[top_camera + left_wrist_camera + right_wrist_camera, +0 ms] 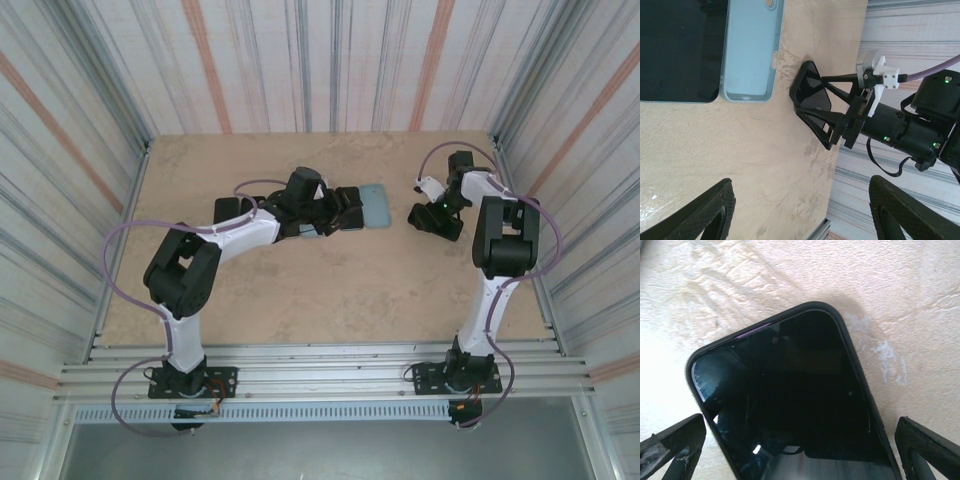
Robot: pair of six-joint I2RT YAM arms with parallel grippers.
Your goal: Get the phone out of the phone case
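Note:
A light blue phone case (752, 50) lies on the table, hollow side up, with nothing in it. A black phone (680, 50) lies flat right beside it. The case (374, 205) sits mid-table just right of my left gripper (335, 212). My left gripper (800, 200) is open over bare table, nothing between its fingers. A second dark phone (790, 405) with a dark rim lies screen up under my right gripper (800, 440). That gripper is open, one finger on each side of the phone with a gap. The right gripper (432, 218) (810, 102) is right of the case.
The tan table (300, 290) is walled by striped panels on three sides; the right wall (910, 30) stands close behind the right arm. A metal rail (320, 355) runs along the near edge.

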